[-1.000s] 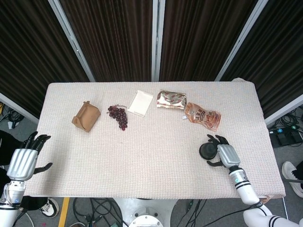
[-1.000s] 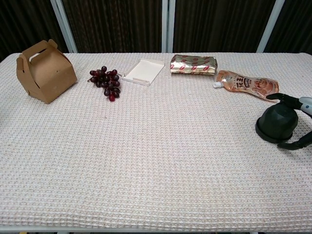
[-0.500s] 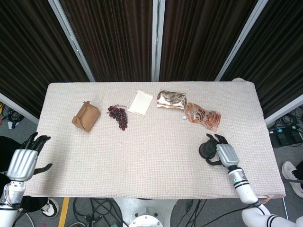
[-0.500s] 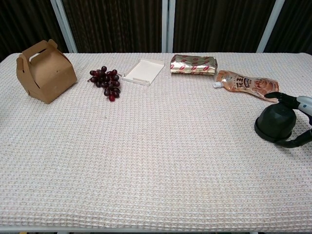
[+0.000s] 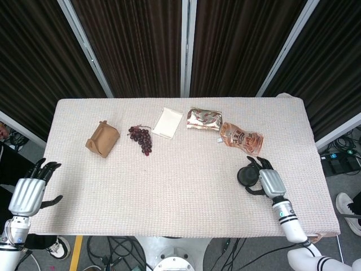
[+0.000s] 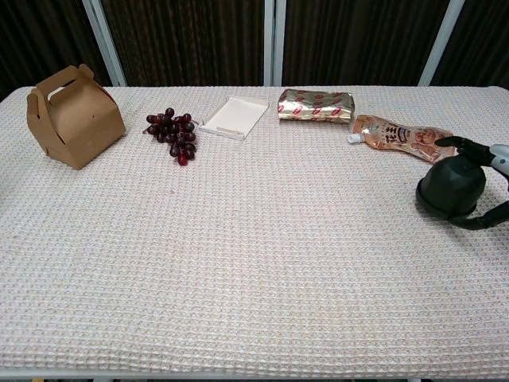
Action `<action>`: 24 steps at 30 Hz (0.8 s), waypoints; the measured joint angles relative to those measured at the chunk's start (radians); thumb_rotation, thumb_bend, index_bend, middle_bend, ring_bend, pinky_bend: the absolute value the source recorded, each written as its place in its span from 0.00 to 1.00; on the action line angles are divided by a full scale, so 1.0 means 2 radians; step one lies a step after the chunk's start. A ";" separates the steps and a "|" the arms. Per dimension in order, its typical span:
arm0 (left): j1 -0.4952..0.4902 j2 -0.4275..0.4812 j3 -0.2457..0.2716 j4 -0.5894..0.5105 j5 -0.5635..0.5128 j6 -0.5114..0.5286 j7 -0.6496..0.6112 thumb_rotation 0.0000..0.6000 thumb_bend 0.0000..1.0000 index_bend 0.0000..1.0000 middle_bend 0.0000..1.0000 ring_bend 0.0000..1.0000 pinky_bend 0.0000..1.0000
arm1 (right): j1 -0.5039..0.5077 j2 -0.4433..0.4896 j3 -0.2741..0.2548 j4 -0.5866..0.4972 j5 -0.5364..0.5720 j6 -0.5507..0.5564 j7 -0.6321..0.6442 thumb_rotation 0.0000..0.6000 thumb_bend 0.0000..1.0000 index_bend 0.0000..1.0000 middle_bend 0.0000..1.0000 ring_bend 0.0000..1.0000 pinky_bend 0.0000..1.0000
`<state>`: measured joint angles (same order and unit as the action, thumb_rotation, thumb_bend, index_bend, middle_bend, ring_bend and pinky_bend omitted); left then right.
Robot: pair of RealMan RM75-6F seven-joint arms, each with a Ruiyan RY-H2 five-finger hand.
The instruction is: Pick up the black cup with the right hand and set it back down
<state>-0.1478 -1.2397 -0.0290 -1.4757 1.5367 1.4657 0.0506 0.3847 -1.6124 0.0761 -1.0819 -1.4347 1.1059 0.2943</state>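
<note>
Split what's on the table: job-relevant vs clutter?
Job: black cup, upside down, right hand wrapped around it.

Clutter: brown box, grapes, white tray, foil packet, orange pouch. Left hand idle off-table.

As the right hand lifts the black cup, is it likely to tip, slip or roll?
The black cup is held mouth-down in the right hand, already lifting off the table, so it probably won't tip or roll. It narrows toward the top, so it might slip down through the right hand's fingers. It looks small and rigid, probably light.
</note>
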 measured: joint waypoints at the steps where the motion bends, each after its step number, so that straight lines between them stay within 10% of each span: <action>1: 0.000 0.000 0.000 -0.001 0.000 0.000 0.000 1.00 0.02 0.19 0.17 0.08 0.27 | 0.000 0.001 0.001 -0.001 -0.002 0.004 0.001 1.00 0.17 0.03 0.38 0.00 0.00; 24: -0.001 0.000 0.001 -0.004 0.001 -0.001 0.004 1.00 0.02 0.20 0.17 0.08 0.27 | 0.000 0.153 0.069 -0.262 -0.116 0.213 -0.075 1.00 0.21 0.37 0.50 0.13 0.05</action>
<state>-0.1492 -1.2391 -0.0262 -1.4831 1.5390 1.4631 0.0579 0.3847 -1.3063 0.2147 -1.6052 -1.6669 1.5327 0.1442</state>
